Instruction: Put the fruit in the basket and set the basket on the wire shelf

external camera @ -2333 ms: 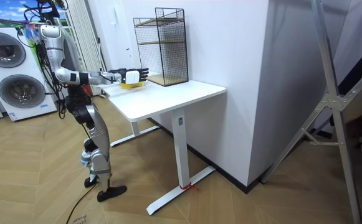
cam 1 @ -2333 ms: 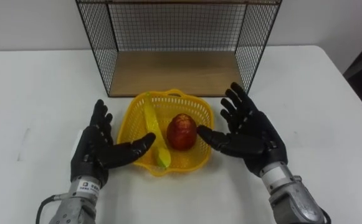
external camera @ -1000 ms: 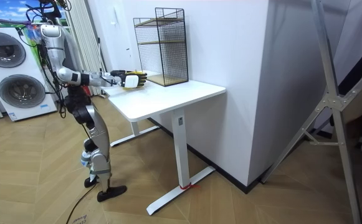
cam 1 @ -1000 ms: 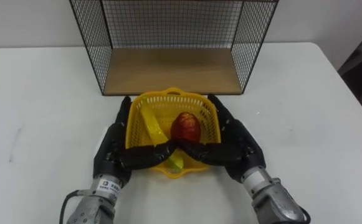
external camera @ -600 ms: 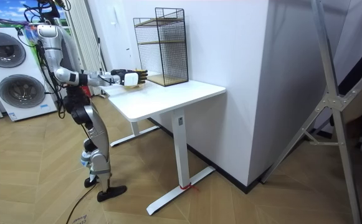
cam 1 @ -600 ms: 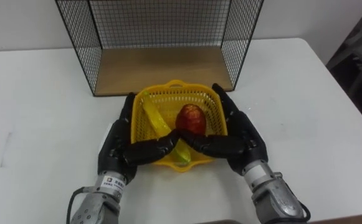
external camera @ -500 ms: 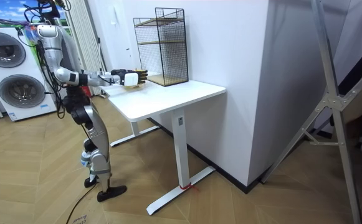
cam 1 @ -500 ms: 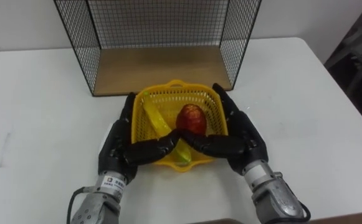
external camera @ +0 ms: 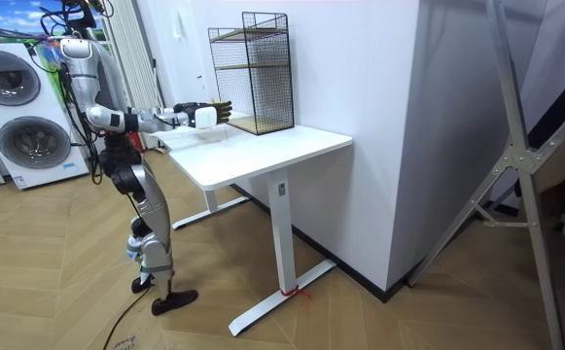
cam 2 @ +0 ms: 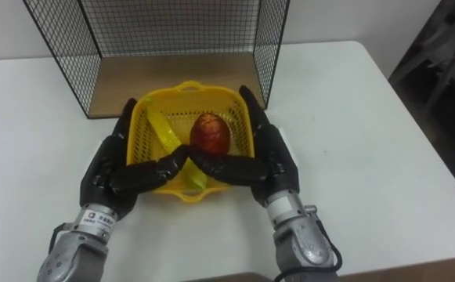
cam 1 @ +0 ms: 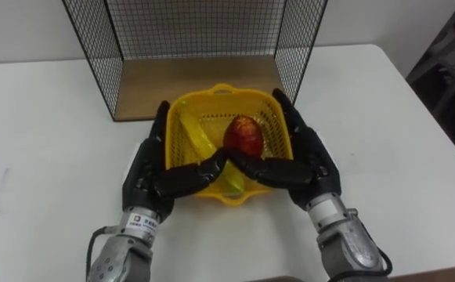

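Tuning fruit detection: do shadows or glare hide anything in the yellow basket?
Left eye view: even light, no harsh glare on the round red fruit or long yellow fruit in the yellow plastic basket; the left hand and right hand, not shadow, cover its front. Room view: white table evenly lit.

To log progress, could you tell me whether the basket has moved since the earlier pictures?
Yes. The basket has moved toward the shelf: its far rim now overlaps the shelf's board.
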